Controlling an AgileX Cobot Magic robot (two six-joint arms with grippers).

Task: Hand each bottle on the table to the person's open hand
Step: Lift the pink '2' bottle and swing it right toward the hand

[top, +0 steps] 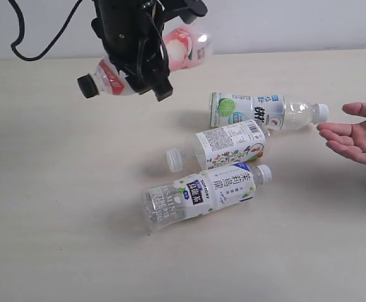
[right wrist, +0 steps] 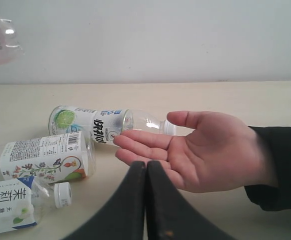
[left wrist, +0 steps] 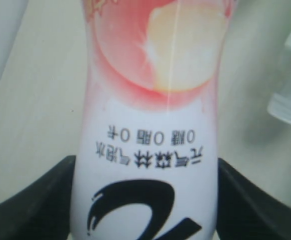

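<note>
Showed a pink-and-cream peach print over white on the black-capped bottle [top: 186, 49], with black lettering and a red band near the cap. Paired white caps with three clear bottles: green lime print on the lime-label bottle [top: 258, 111], red-and-green floral pattern on the floral-label bottle [top: 230, 145], blue panel and green leaves on the blue-label bottle [top: 202, 195]. Ran pale beige with faint grain across the table [top: 44, 207]. Looked black on the left gripper [top: 142, 72], pinkish on the person's open hand [top: 359, 139].

3 bottles [top: 230, 146] clustered centre, bare table [top: 51, 207] left, hand [top: 359, 139] right
</note>
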